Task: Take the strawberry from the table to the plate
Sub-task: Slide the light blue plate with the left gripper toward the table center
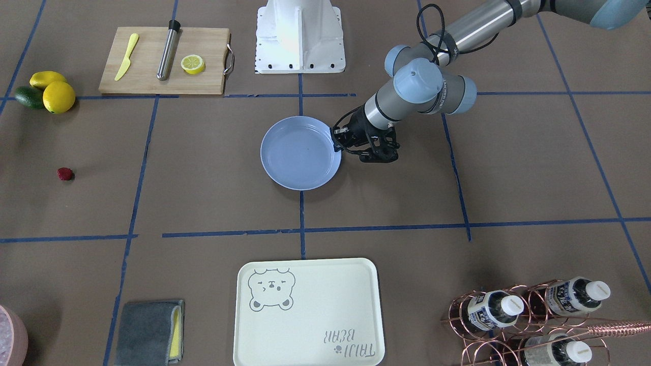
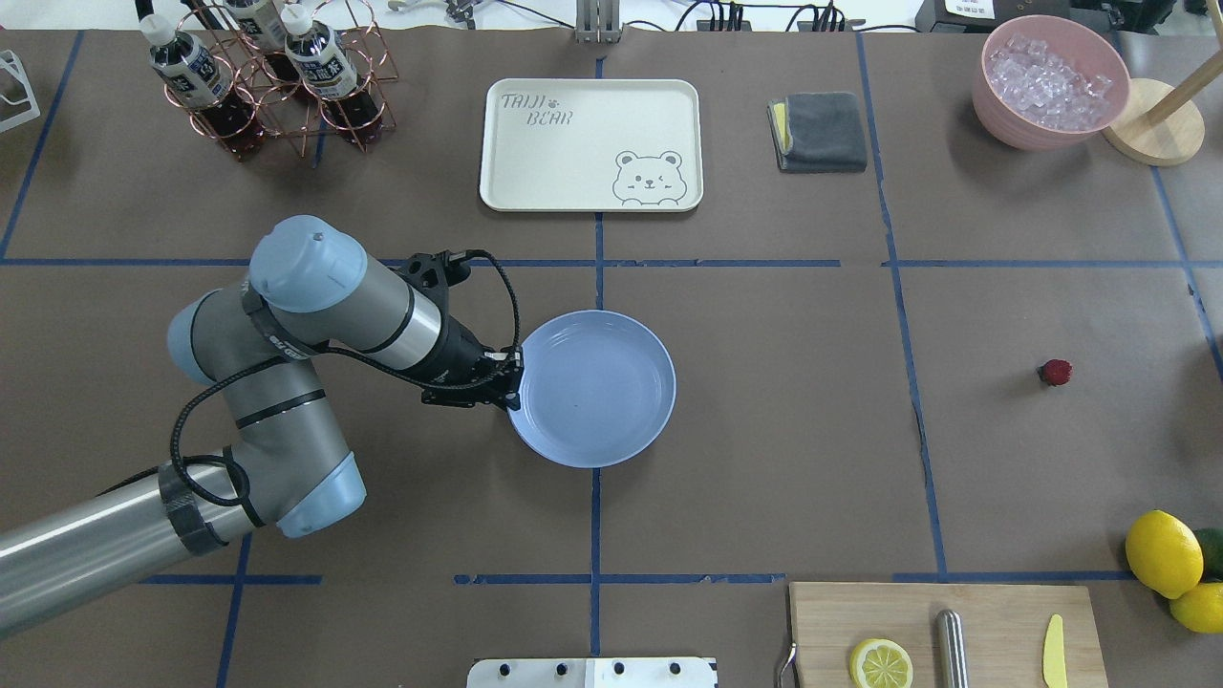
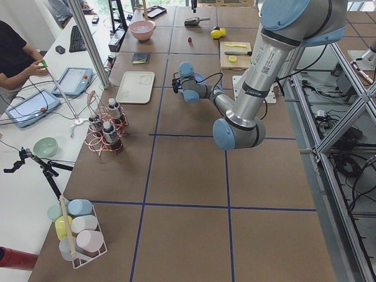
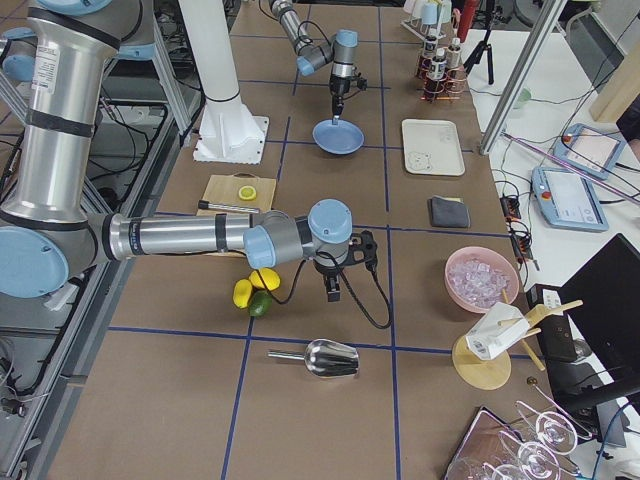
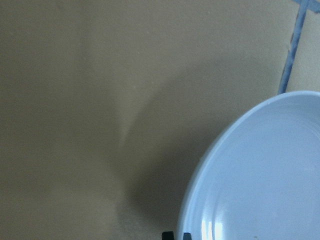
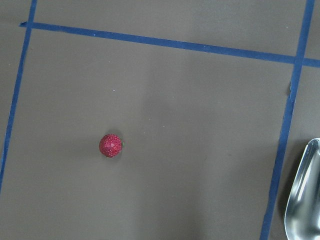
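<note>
The strawberry [image 1: 64, 174] [image 2: 1055, 372], small and dark red, lies alone on the brown paper table [image 2: 764, 430], far to the right of the plate in the overhead view. In the right wrist view the strawberry [image 6: 110, 145] sits left of centre and no fingers show. The light blue plate [image 2: 594, 387] [image 1: 301, 152] is held just above the table's middle. My left gripper [image 2: 516, 377] [image 1: 338, 145] is at its rim, and its fingertips [image 5: 172, 235] are pinched on the plate's edge [image 5: 260, 175]. My right gripper [image 4: 331, 288] shows only in the exterior right view, pointing down, and it is open.
Two lemons [image 2: 1163, 552] and a cutting board [image 2: 941, 631] with a lemon half lie near the robot on its right. A metal scoop [image 6: 305, 195] lies right of the strawberry. A bear tray [image 2: 591, 143], grey cloth [image 2: 820, 131], ice bowl [image 2: 1049, 81] and bottle rack [image 2: 258, 76] line the far edge.
</note>
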`<state>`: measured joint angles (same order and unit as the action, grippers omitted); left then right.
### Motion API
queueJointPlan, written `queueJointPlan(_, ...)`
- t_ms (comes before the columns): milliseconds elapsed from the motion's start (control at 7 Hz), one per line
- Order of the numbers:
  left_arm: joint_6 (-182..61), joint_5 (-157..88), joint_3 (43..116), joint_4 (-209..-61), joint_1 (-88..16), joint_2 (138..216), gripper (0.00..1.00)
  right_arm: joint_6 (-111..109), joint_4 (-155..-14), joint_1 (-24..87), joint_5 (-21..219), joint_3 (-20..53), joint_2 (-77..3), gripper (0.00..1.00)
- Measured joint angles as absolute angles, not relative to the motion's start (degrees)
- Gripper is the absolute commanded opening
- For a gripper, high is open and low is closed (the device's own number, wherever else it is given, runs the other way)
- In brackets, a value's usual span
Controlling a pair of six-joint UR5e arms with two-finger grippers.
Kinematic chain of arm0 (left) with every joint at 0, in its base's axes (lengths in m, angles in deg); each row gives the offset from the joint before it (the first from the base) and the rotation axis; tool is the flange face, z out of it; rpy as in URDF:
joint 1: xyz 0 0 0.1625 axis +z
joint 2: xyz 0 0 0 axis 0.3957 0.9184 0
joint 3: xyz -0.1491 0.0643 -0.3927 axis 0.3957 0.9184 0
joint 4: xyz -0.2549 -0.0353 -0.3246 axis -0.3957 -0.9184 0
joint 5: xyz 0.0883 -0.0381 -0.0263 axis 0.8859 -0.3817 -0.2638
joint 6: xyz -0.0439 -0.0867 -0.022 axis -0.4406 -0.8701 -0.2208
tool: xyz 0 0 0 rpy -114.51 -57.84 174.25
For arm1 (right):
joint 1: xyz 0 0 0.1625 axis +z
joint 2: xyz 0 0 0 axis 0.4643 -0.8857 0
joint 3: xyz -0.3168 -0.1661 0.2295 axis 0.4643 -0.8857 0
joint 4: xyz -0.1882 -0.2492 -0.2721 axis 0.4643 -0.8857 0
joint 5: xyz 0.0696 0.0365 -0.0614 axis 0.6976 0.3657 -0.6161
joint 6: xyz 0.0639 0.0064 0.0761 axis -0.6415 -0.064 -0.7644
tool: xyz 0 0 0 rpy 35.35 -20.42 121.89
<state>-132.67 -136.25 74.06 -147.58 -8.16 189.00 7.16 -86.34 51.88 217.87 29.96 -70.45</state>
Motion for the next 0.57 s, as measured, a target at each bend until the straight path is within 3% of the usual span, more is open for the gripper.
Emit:
queueJointPlan(286, -132.7, -135.1, 73.7, -147.6, -7.7, 189.2, 0.0, 5.7, -86.1, 51.5, 218.1, 30.3, -70.4, 1.0)
queueJointPlan(429, -132.6, -135.0, 73.6, -147.6, -7.7, 189.1, 0.45, 4.9, -85.5, 51.3, 218.1, 30.4, -70.4, 1.0)
queueJointPlan(571, -132.6, -134.8, 73.5, -147.6, -7.6, 189.0, 0.77, 3.7, -84.8, 50.8, 218.1, 30.4, -70.4, 1.0)
